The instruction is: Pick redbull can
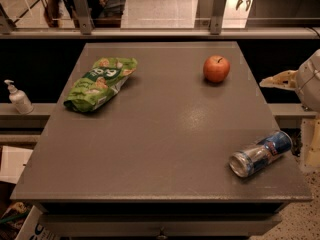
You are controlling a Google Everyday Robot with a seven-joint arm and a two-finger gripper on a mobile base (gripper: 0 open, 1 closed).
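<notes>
The redbull can (260, 153) lies on its side near the table's front right corner, blue and silver, with its silver top pointing front-left. My gripper (278, 79) shows at the right edge of the view as a pale tan tip with a grey rounded arm part (311, 80) behind it. It hangs off the table's right side, behind and to the right of the can with its lower finger close beside the can's right end in the view. It holds nothing that I can see.
A red apple (216, 68) sits at the back right of the grey table (160, 134). A green snack bag (100, 83) lies at the back left. A white pump bottle (18, 97) stands on a ledge to the left. A railing runs behind the table.
</notes>
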